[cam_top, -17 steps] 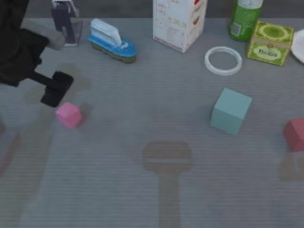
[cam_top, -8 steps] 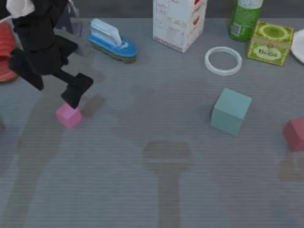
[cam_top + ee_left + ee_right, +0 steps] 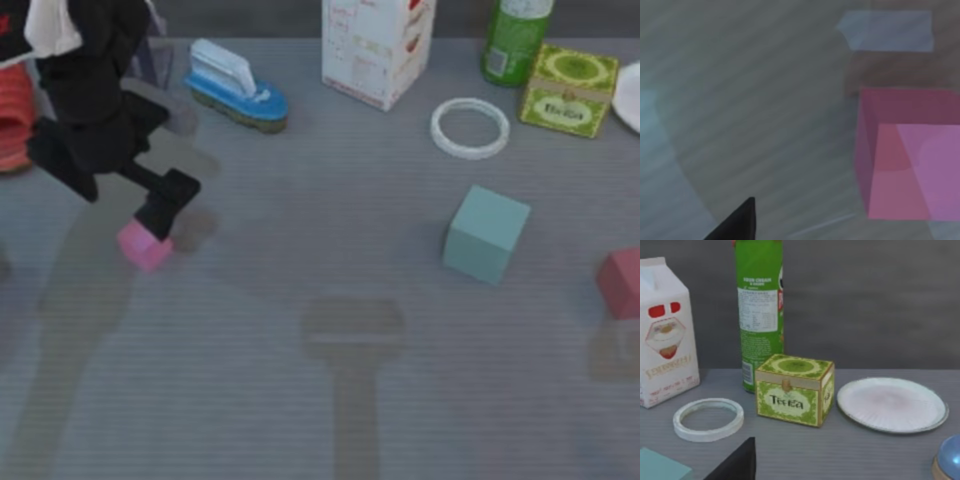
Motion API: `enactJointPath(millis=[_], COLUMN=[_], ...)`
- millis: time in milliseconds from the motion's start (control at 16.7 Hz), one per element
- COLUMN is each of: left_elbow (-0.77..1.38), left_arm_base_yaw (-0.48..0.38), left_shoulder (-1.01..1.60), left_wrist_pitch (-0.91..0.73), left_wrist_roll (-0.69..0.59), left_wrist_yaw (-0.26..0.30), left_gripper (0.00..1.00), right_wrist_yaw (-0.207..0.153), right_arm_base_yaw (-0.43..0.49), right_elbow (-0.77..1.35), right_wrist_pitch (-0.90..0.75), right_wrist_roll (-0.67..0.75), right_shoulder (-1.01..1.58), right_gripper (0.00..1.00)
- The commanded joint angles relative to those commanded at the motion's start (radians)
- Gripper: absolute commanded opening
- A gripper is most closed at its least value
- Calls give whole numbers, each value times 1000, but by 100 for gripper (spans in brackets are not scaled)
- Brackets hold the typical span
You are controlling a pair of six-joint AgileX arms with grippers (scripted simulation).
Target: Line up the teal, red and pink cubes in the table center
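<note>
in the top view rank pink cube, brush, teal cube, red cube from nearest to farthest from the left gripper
1. pink cube, right under the left gripper, table's left
2. brush, back left
3. teal cube, right of center
4. red cube, far right edge

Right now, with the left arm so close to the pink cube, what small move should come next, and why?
Probably lower the left gripper a little more over the pink cube, then shut the fingers. It hangs just above the cube's far edge; no grasp shows yet. The teal cube and red cube sit far to the right, untouched. The right arm is out of the top view.
</note>
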Motion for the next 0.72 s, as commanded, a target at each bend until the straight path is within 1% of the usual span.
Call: enactJointPath(millis=[300,600,720], left_elbow=[-122,-140,-140], left_arm_base_yaw=[0,0,0], left_shoulder=[72,84,84], left_wrist_pitch=[203,228,228], left_wrist_roll=[0,1,1], left_wrist_yaw=[1,1,1], left_gripper=[100,100,85], right_wrist_yaw=[0,0,0], right_arm_base_yaw=[0,0,0], right_elbow=[0,0,0], right_wrist_pitch=[0,0,0], right_wrist_roll=[0,0,0], right_shoulder=[0,0,0], right_gripper=[100,100,100])
